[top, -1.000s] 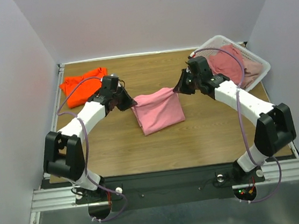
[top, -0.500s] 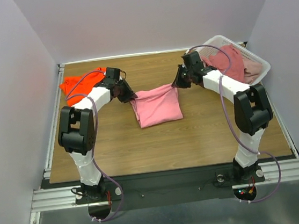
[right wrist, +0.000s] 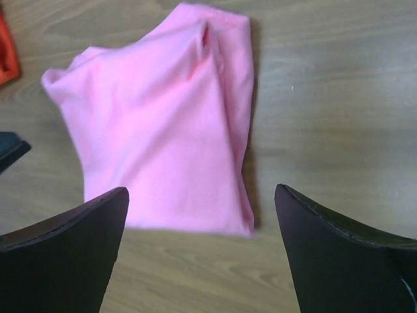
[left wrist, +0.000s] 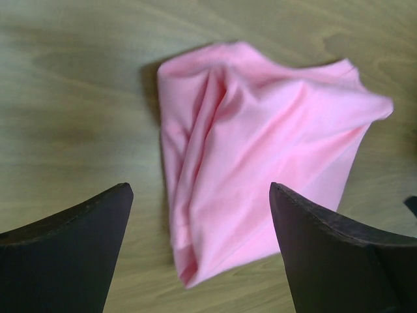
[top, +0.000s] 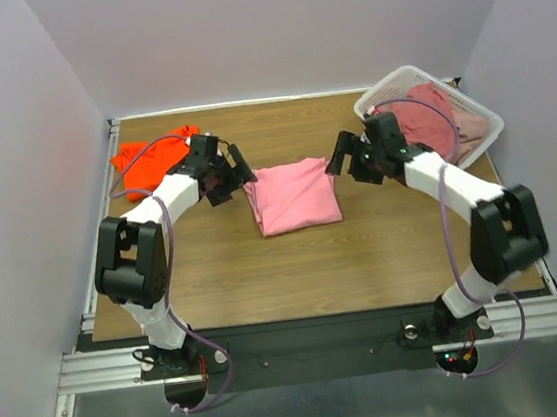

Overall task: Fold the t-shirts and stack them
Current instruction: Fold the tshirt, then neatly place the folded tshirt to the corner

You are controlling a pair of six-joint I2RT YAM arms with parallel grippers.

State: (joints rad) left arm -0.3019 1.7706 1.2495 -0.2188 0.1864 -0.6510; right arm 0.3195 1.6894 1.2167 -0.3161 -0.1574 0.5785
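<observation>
Shirt position decides my next move: the pink t-shirt (top: 295,194) lies folded in a near-square packet at the middle of the table (top: 265,270), directly between my two grippers. The left gripper (top: 235,176) sits just off its far-left corner and the right gripper (top: 342,161) just off its far-right corner. Both have their jaws spread wide and hold nothing, and as far as I can tell neither touches the cloth. The orange t-shirt (top: 152,154) lies at the far-left corner of the table, beyond the left gripper, so I judge that side the nearer one for stacking there. The basket (top: 383,88) with the rose t-shirts (top: 428,111) is just beyond the right gripper, which is the nearer one for fetching the next.
</observation>
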